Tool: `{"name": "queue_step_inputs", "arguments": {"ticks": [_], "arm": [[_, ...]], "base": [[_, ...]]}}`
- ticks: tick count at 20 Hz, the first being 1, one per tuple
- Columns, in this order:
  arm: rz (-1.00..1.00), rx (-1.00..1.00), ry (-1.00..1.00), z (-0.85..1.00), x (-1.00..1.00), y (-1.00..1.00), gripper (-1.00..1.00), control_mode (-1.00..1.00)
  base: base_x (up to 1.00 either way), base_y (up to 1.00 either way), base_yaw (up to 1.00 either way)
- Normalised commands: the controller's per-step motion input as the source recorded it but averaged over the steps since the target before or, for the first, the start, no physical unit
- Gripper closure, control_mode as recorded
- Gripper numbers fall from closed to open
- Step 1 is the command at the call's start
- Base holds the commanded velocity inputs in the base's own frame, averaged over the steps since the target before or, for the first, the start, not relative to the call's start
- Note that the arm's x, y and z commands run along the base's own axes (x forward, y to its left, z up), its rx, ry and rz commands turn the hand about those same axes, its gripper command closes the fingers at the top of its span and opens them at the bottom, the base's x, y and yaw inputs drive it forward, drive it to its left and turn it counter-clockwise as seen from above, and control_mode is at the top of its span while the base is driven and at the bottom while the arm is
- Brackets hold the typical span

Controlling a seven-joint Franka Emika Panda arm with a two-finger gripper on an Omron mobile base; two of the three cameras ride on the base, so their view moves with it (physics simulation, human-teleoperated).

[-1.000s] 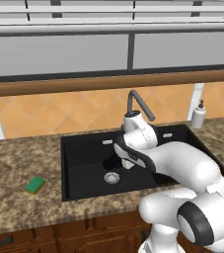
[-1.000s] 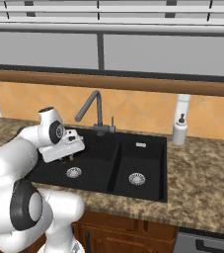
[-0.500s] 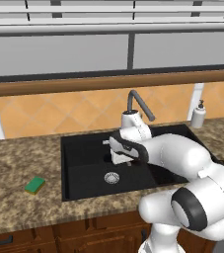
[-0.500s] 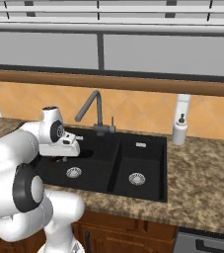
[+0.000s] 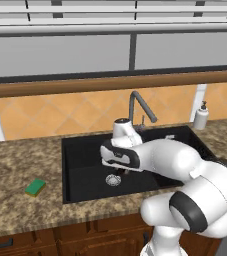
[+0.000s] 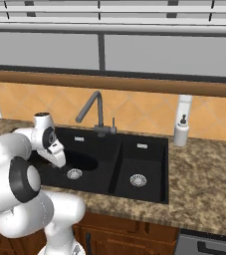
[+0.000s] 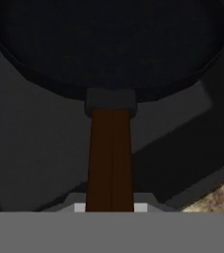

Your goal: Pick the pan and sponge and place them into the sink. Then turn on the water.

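Now the arm has swung leftward and lower over the last second, carrying the pan [image 7: 108, 44] a little farther down in the left basin of the sink [image 5: 85, 172]. In the hand view the brown handle runs straight up from between the jaws to the round black bowl, so the jaws are closed on the handle and have not let go. Beneath the pan lies the dark basin floor, and a corner of speckled worktop [image 5: 15, 165] shows at the edge. My reading: the pan is nearly delivered, and releasing it comes next.

Going left to right in the left base view: one sponge [image 5: 35, 187], green on top, lies flat on the worktop, well left of the sink and untouched. Next comes one sink with two basins and two silver drains; the left drain [image 5: 113, 180] sits just under the robot's hand. One dark curved faucet [image 5: 141, 107] stands at the far rim between the basins, and no stream falls from it. One white soap bottle [image 5: 201, 116] stands at the far right corner.

So one thing is almost placed; the sponge and the water remain.
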Motion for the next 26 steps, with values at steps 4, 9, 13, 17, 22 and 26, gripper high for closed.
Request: {"name": "queue_step_inputs", "arguments": {"ticks": [4,9,13,17,22,26], "arm": [[-0.72,0.0,0.0,-0.31,0.0,0.42,1.0,-1.0],[-0.71,0.0,0.0,-0.43,0.13,0.47,1.0,-1.0],[-0.61,0.0,0.0,-0.45,0.35,0.65,1.0,-1.0],[-0.5,0.01,0.0,-0.34,0.44,0.51,1.0,-1.0],[-0.35,0.08,0.0,-0.19,0.43,0.13,1.0,-1.0],[-0.35,0.08,0.03,-0.16,0.54,0.0,1.0,-1.0]], "base": [[0.0,0.0,0.0],[0.0,0.0,0.0],[0.0,0.0,0.0],[0.0,0.0,0.0],[0.0,0.0,0.0],[0.0,0.0,0.0]]}}
